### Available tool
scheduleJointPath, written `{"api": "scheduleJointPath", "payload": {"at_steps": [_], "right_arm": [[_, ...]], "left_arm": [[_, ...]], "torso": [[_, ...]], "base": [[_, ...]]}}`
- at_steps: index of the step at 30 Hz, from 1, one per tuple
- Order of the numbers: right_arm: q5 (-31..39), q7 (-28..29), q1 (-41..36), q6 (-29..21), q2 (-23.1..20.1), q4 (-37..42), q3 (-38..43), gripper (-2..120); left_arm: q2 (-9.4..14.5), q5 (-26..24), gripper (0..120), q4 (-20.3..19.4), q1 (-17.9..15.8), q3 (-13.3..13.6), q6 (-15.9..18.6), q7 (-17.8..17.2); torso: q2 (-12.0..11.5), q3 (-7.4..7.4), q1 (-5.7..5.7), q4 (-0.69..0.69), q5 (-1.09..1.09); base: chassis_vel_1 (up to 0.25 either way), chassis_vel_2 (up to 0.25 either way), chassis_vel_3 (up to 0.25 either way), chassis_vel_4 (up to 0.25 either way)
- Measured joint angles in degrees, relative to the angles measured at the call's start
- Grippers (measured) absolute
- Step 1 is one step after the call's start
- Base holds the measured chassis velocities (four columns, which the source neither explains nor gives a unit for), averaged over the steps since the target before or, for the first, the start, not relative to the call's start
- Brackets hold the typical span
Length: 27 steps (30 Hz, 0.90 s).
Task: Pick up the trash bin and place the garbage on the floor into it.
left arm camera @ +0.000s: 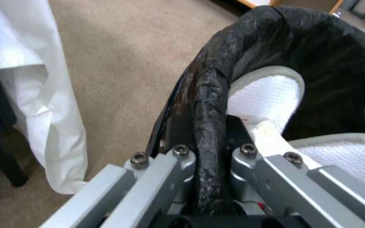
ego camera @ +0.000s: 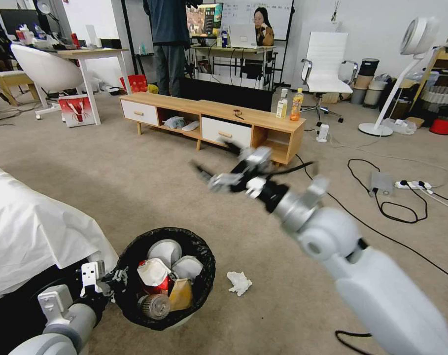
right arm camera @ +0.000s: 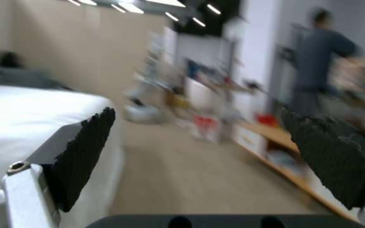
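left wrist view: jaws (left arm camera: 210, 158) on bin rim (left arm camera: 210, 95)

The scene is viewed from the head camera, high up, forward and down over the carpet (ego camera: 135, 187). The trash bin (ego camera: 135, 305) rim (left arm camera: 208, 104) is seen at very close range from the left wrist camera; bin, carpet and white sheet (ego camera: 31, 231) are shared with the head view. A level view across the room is given from between the right gripper's pads (right arm camera: 85, 152).

two drink bottles (ego camera: 289, 104) stand on a low wooden cabinet (ego camera: 263, 120).
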Motion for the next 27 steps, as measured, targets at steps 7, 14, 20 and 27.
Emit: {"api": "scheduleJointPath", "payload": {"at_steps": [7,14,20,27], "right_arm": [[5.7,18.0,-14.4,-22.2,-4.0,4.3,5.2,100],[2.5,18.8,-19.4,-26.4,-4.2,-0.5,3.7,100],[-2.5,15.9,-20.0,-22.5,-3.0,-9.9,-0.2,100],[-6.7,7.6,-18.2,-12.5,-0.1,-25.5,-5.5,100]], "left_arm": [[0.6,-0.1,4,-0.4,0.1,-0.1,0.0,0.0],[0.8,-0.2,4,-0.6,0.4,-0.1,0.0,0.0],[1.0,-0.7,4,-0.9,0.8,-0.7,0.0,0.1],[1.0,-0.8,4,-0.8,0.7,-0.6,0.0,0.2]], "torso": [[0.0,0.00,0.00,-0.01,0.00],[0.0,0.00,0.00,0.02,-0.01],[0.0,0.00,0.00,0.03,-0.02],[0.0,0.00,0.00,0.01,-0.02]], "base": [[0.000,0.000,0.000,0.000],[0.000,0.000,0.000,0.000],[0.000,0.000,0.000,0.000],[0.000,0.000,0.000,0.000]]}}
